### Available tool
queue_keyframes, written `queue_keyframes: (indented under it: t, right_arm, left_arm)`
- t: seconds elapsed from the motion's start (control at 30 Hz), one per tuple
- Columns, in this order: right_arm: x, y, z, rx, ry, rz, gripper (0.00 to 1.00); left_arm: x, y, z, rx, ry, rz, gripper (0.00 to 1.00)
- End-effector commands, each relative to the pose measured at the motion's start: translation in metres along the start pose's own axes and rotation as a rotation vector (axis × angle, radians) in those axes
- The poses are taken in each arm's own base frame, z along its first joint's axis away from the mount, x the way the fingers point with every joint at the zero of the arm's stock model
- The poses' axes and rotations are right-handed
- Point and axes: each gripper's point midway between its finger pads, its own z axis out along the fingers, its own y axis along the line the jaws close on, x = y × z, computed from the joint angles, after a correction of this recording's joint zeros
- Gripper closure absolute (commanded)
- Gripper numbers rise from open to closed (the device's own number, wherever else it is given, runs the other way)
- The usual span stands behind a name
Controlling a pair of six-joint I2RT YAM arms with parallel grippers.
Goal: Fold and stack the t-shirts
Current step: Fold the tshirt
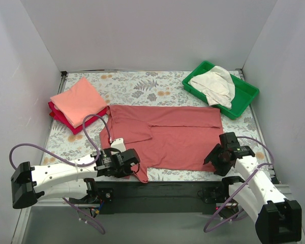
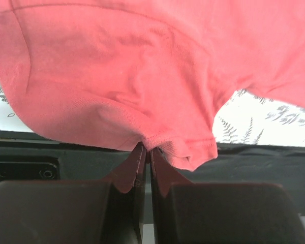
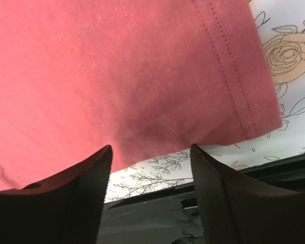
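Cloth of the brick-red shirt (image 1: 173,137) lies spread mid-table. The left claw (image 2: 146,152) is clenched on its near left hem. The right claw (image 3: 151,150) is released, fingers apart at the near right corner. Far left, a pink shirt (image 1: 79,99) sits folded on a crimson shirt (image 1: 66,122). Far right, a cream shirt (image 1: 213,86) lies in a green tray (image 1: 244,96).

Four t-shirts: one lying spread out, three sitting aside.
The brick-red t-shirt (image 1: 168,137) is lying flat in the middle, its far side folded inward, its near left corner bunching where the left gripper (image 2: 146,151) is pinching it. The salmon-pink t-shirt (image 1: 79,100) is resting folded on the crimson t-shirt (image 1: 58,116) at far left. The cream-white t-shirt (image 1: 213,85) is lying crumpled in the green tray (image 1: 242,103).
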Motion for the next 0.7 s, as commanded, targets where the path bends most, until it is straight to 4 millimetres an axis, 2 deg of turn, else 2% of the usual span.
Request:
queue_keyframes:
  t: [0.0, 0.13, 0.27, 0.3, 0.57, 0.67]
  right_arm:
    - [-0.012, 0.008, -0.003, 0.007, -0.027, 0.004, 0.33]
    - [-0.014, 0.006, -0.001, 0.048, -0.007, -0.022, 0.38]
    - [-0.018, 0.007, 0.003, 0.058, -0.014, -0.027, 0.48]
    - [-0.016, 0.006, 0.005, 0.062, -0.002, -0.025, 0.53]
    - [-0.013, 0.008, 0.009, 0.059, 0.031, -0.048, 0.80]
    - [-0.016, 0.008, 0.008, 0.060, 0.013, -0.057, 0.96]
  left_arm:
    - [-0.017, -0.017, -0.004, 0.042, -0.035, -0.068, 1.00]
    - [-0.026, -0.016, 0.000, 0.040, -0.028, -0.085, 1.00]
    - [-0.034, -0.014, 0.001, 0.030, -0.040, -0.088, 1.00]
    - [-0.034, -0.013, 0.001, 0.028, -0.041, -0.089, 1.00]
    - [-0.041, -0.010, 0.007, 0.009, -0.047, -0.088, 1.00]
    - [-0.045, -0.013, 0.005, 0.031, -0.062, -0.090, 1.00]
